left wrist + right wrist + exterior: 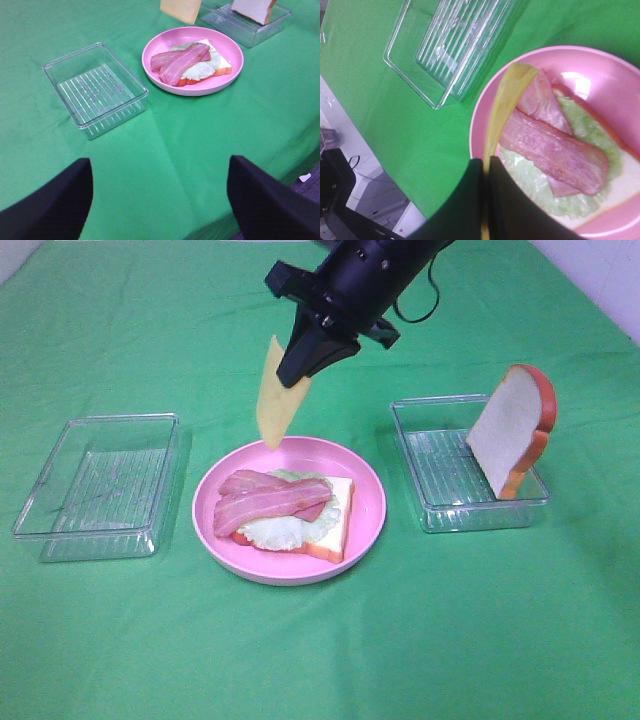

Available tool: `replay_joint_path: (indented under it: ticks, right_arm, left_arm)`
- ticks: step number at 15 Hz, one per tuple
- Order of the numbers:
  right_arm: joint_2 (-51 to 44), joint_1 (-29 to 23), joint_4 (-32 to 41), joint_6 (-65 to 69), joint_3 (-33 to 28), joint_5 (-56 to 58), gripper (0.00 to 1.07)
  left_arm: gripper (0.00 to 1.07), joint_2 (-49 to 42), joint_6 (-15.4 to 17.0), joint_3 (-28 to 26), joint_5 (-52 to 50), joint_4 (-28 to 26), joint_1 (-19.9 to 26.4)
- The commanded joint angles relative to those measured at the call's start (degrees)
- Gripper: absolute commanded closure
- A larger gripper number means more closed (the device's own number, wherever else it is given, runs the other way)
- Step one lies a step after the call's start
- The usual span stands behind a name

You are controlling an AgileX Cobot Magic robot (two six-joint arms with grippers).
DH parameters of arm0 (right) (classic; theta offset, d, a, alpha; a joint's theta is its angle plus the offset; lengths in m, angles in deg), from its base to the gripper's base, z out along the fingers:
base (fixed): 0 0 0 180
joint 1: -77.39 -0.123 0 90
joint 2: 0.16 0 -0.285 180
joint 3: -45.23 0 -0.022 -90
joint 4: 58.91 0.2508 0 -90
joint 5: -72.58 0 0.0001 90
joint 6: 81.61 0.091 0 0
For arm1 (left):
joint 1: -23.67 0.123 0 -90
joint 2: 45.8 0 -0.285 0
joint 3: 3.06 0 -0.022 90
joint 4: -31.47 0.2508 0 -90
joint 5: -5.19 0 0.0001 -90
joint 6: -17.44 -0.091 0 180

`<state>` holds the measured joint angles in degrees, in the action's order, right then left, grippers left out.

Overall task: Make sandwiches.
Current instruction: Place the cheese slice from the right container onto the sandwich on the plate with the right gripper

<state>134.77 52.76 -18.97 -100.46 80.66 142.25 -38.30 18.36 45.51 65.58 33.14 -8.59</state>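
Up over the green-clothed worktop (480,640), the right arm's black claw (292,378) is pressed together on the top end of the thin yellow cheese square (274,405). The slice hangs down from it, lower corner right at the far rim of the round pink plate (372,502). Whether it brushes that rim, I cannot tell.

From the right wrist camera, the two black fingers (517,210) sit tight side by side. The cheese is pinched between them and droops alongside the bacon.

Now the plate itself: the half-built sandwich lies flat in it. A white bread slice with orange-brown crust (338,528) is at the bottom. Pale green lettuce (272,533) is spread over it, and two pink-red bacon strips (268,502) are crossed on top. The cheese is off to the far side of the stack, not lying on it.

Right of the plate, a clear plastic rectangular tray (445,515) holds the second white bread slice (505,425). That slice stands on edge and leans toward the tray's far right corner. Left of the plate sits another clear plastic tray (45,525), apart from the plate.

And the left claw (160,165): its black fingers are spread wide and gripping nothing. It hangs over green cloth at the near side of the worktop, well apart from plate and trays.
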Motion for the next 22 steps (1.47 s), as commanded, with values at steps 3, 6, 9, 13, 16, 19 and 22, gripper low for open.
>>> replay_joint_path:
  ticks: [3,6,9,13,16,19,22]
  right_arm:
    - [6.0,-3.1,-0.2,-0.6,0.0,4.0,1.07]
    - [7.8,-3.1,-6.2,4.0,0.0,2.9,1.07]
    - [7.8,-3.1,-10.9,8.1,0.0,2.2,1.07]
    - [7.8,-3.1,-11.7,9.3,0.0,1.0,1.01]
    - [7.8,-3.1,-12.4,9.8,0.0,0.3,0.65]
    - [7.8,-3.1,-15.5,12.1,0.0,-0.3,0.46]
    - [7.8,-3.1,-20.6,16.0,1.7,0.0,0.31]
  left_arm:
    - [0.35,-1.1,0.1,0.1,-0.6,-0.2,-0.3]
    - [0.35,-1.1,0.1,0.1,-0.6,-0.2,-0.3]
    - [0.35,-1.1,0.1,0.1,-0.6,-0.2,-0.3]
    - [0.35,-1.1,0.1,0.1,-0.6,-0.2,-0.3]
    - [0.35,-1.1,0.1,0.1,-0.6,-0.2,-0.3]
    - [0.35,-1.1,0.1,0.1,-0.6,-0.2,-0.3]
    - [0.35,-1.1,0.1,0.1,-0.6,-0.2,-0.3]
